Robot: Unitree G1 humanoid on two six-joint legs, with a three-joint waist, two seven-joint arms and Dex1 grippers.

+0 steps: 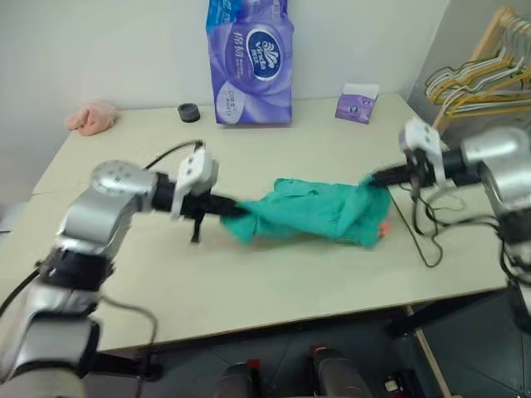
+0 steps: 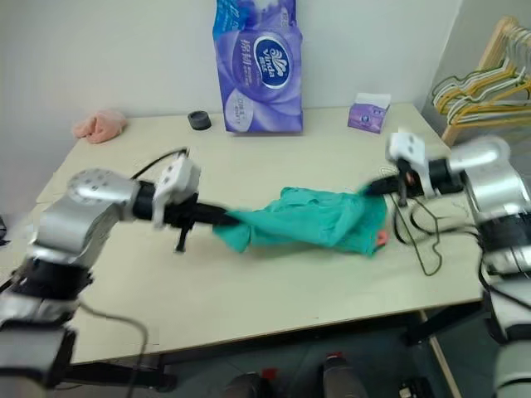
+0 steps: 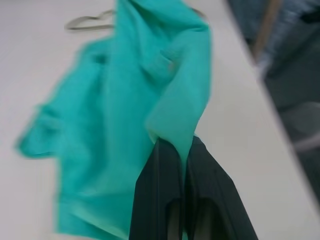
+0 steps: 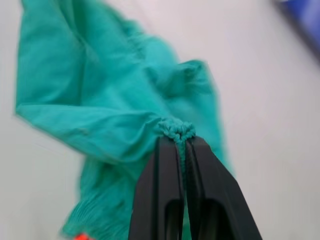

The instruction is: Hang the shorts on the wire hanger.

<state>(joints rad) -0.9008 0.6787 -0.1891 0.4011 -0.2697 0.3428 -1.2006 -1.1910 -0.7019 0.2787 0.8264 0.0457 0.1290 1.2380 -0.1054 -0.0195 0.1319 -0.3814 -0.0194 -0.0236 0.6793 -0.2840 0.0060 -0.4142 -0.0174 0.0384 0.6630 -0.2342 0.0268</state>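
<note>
Mid-frame, the shorts (image 1: 319, 211) stretch between both grippers above the table (image 1: 274, 282). The left gripper (image 1: 235, 209) is clamped on their left end; the right gripper (image 1: 372, 180) pinches the gathered waistband at right. The wire hanger (image 1: 425, 240) lies flat, right of the shorts — near the table edge. Farther back, upper centre, stands a purple tissue pack (image 1: 250, 60).

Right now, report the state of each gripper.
Left gripper: closed on one end of the shorts.
Right gripper: closed on a bunched bit of the shorts at the other end.
</note>
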